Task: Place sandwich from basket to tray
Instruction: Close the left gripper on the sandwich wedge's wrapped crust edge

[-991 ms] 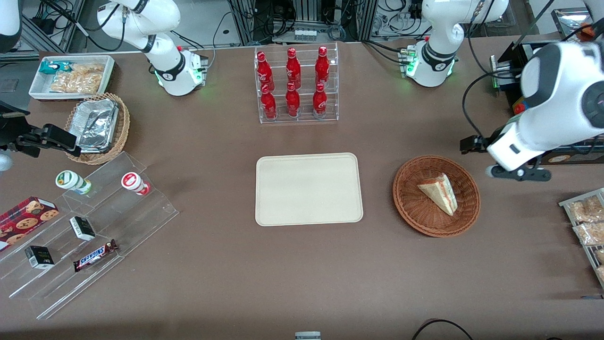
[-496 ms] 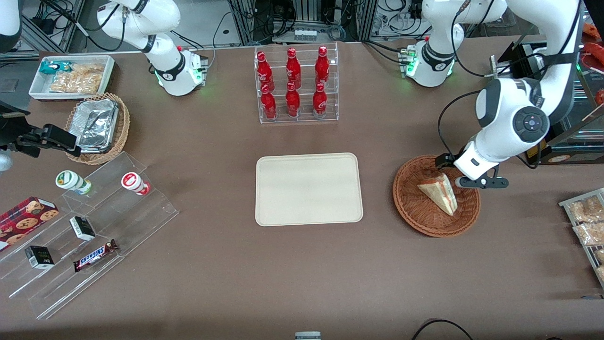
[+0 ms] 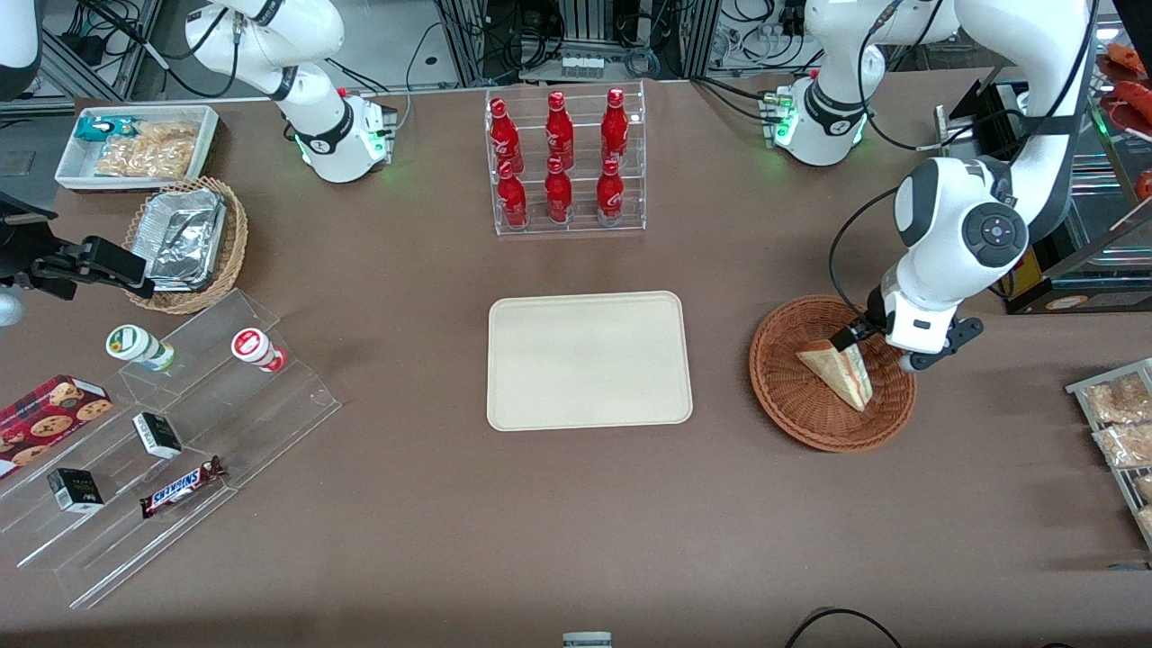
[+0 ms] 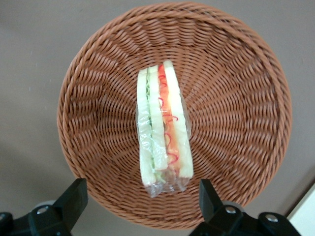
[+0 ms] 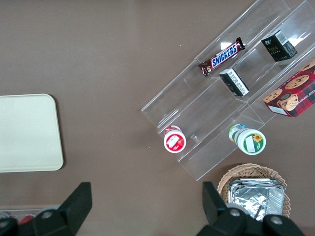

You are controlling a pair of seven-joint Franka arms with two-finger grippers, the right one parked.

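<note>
The sandwich [image 3: 837,371], a pale wedge with red and green filling in clear wrap, lies in the reddish-brown wicker basket [image 3: 810,434]. My left gripper [image 3: 877,353] hangs open well above the basket, its two fingers still higher than the sandwich without touching it. In the left wrist view the sandwich [image 4: 162,132] lies in the middle of the basket [image 4: 98,98], and the gripper [image 4: 141,191] stands open above it. The cream tray [image 3: 589,360] lies empty beside the basket, toward the parked arm's end; it also shows in the right wrist view [image 5: 24,132].
A clear rack of red bottles [image 3: 565,162] stands farther from the front camera than the tray. A rack of snack packets [image 3: 1120,423] lies at the working arm's end. Acrylic steps with snacks [image 3: 171,432], a tan foil basket [image 3: 184,243] and a white bin [image 3: 135,148] lie toward the parked arm's end.
My left arm has swung in from the table's working-arm end and come down over the basket. The open gripper now stands over the sandwich. The sandwich has not moved.
</note>
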